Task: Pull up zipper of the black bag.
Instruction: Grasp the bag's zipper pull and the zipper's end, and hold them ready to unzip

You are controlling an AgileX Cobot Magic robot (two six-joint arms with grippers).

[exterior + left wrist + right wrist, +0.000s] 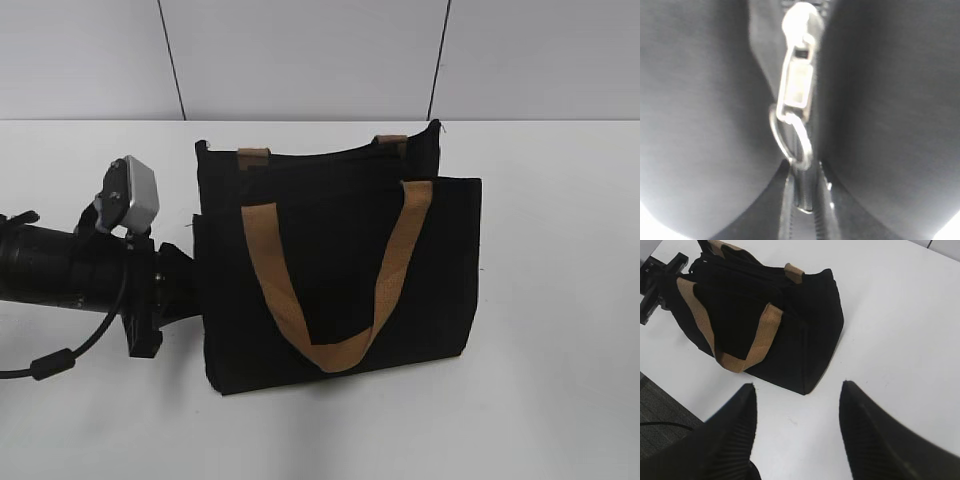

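Note:
The black bag (pixel 340 270) with tan handles lies on the white table; it also shows in the right wrist view (pixel 790 320). My left gripper (pixel 190 285) presses against the bag's left edge, its fingertips hidden there. In the left wrist view the silver zipper (pixel 797 80) fills the middle, its ring pull hanging down into my shut fingertips (pixel 802 172). The zipper does not show in the exterior view. My right gripper (pixel 797 385) is open and empty, above bare table near the bag's corner, and is out of the exterior view.
The white table (pixel 560 350) runs around the bag to a grey wall (pixel 300 50) at the back. The left arm's cable (pixel 60 362) trails at the lower left. The table's edge and dark floor (pixel 660 415) show in the right wrist view.

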